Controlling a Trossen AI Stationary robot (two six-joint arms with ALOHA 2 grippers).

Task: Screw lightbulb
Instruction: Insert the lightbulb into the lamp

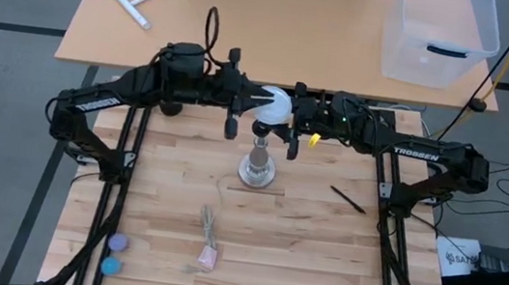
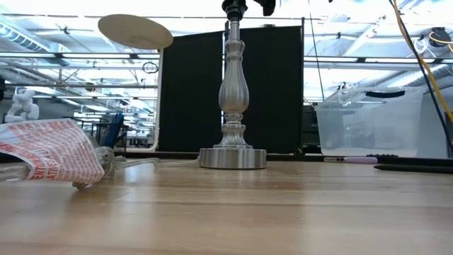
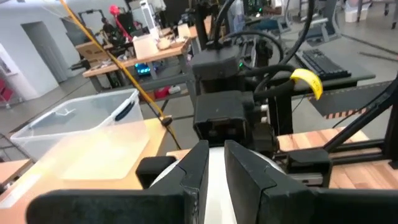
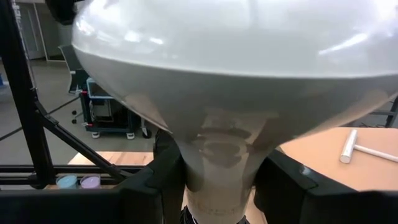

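Lightbulb [image 4: 230,81] upright, globe up, neck clasped by right gripper [image 4: 217,180] jaws; left gripper [image 1: 235,111] jaws indeterminate.

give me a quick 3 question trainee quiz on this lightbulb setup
1. True or false: the lightbulb lies flat on the table.
2. The right gripper closes on the bulb's: A globe, B neck, C nothing?
3. What stands under the bulb?

Key: 1 false, it is held above the metal lamp post. 2 B. 3 the lamp post; the left gripper is also at the bulb.
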